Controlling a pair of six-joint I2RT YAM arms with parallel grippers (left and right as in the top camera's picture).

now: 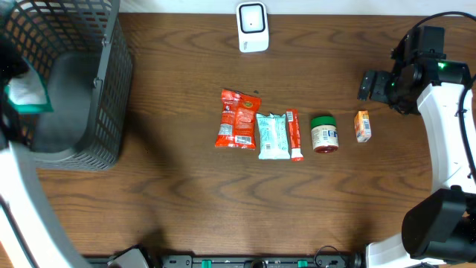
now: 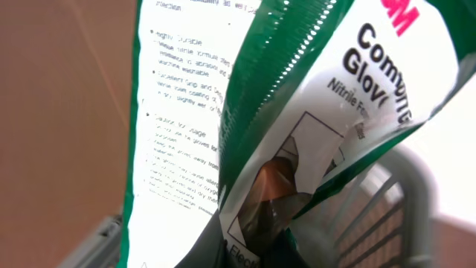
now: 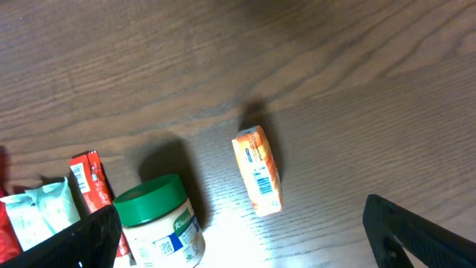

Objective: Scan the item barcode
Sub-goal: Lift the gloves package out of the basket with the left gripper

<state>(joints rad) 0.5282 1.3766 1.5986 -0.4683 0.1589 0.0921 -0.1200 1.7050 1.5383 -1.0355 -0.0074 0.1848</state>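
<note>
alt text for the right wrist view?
Small orange box lies mid-frame on the wood table, barcode showing. A green-lidded jar stands beside it at lower left; the right hand, open, frames the bottom corners.

Dark brown wooden table, filling almost the whole overhead view. Shows a wavy grain running mostly from 9 o'clock to 3 o'clock. Looks matte, a little paler around the centre and darker toward 7 o'clock. At 12 o'clock, ends at a narrow pale strip along the top edge; cannot tell whether wall or floor. At 6 o'clock, meets a black rail with small green marks. In the right wrist view, gives the same grain from closer, with a bright patch of reflected light at 6 o'clock. In the left wrist view, only a blurred reddish-brown surface at 9 o'clock and a pale blank area at 3 o'clock.
</note>
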